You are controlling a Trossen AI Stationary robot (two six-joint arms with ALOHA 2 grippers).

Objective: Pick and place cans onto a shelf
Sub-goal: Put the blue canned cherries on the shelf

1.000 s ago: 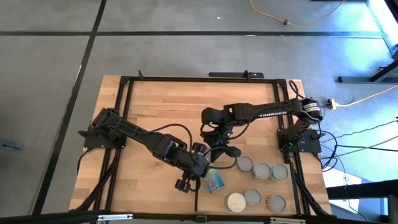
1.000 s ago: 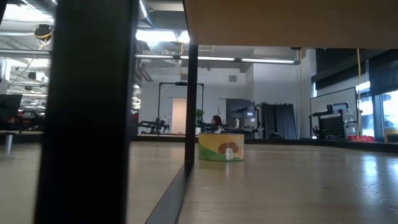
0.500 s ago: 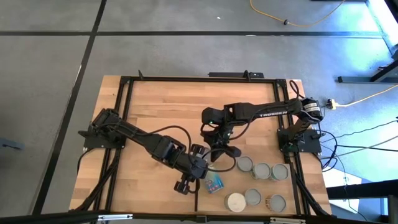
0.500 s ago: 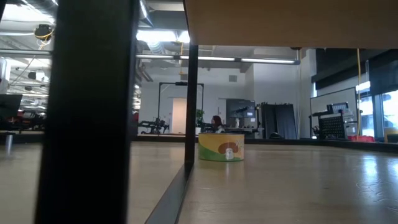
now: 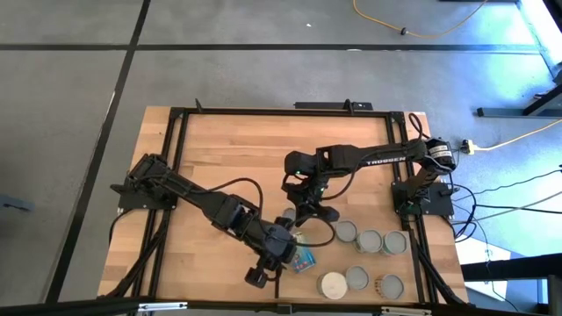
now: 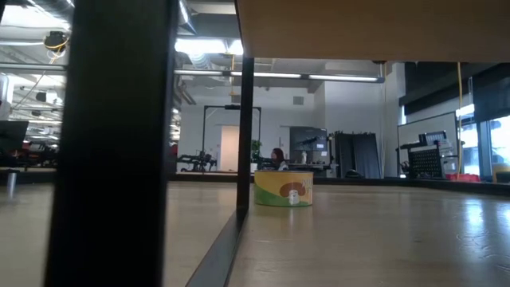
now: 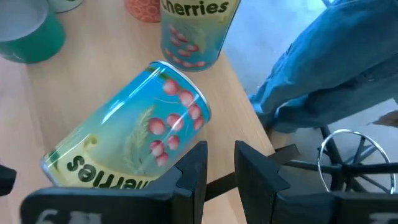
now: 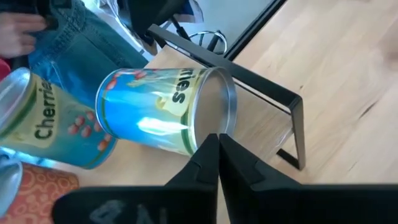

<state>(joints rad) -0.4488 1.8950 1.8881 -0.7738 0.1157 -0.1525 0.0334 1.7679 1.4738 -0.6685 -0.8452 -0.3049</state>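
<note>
Item 1. Blue cherries can [image 5: 304, 256], lying on its side on the plank table [image 5: 228, 158] near the front edge; its label of red cherries on blue is seen in the left wrist view [image 7: 130, 134], its silver end in the right wrist view [image 8: 168, 109]. Whether it is sealed cannot be told.

Item 2. Upright cans: a row of three grey-topped tins [image 5: 369, 239] to the right of the fallen one, and a second row of three nearer the front edge, beginning with a white-topped can [image 5: 333, 284]. A standing cherries can [image 7: 196, 31] is set just beyond the fallen one. All tops are closed; no contents are shown.

Item 3. A yellow-green can [image 6: 284, 189] is seen standing alone on the wood in the low view.

Item 4. Left gripper [image 5: 263, 268], placed at the fallen can's left side; its fingers [image 7: 193, 168] are seen a small gap apart, empty, beside the can.

Item 5. Right gripper [image 5: 309, 215], held just behind the fallen can; its fingers [image 8: 211, 165] are pressed together, nothing held.

Item 6. Denim-clad person [image 7: 323, 81], at the table's front edge.
</note>
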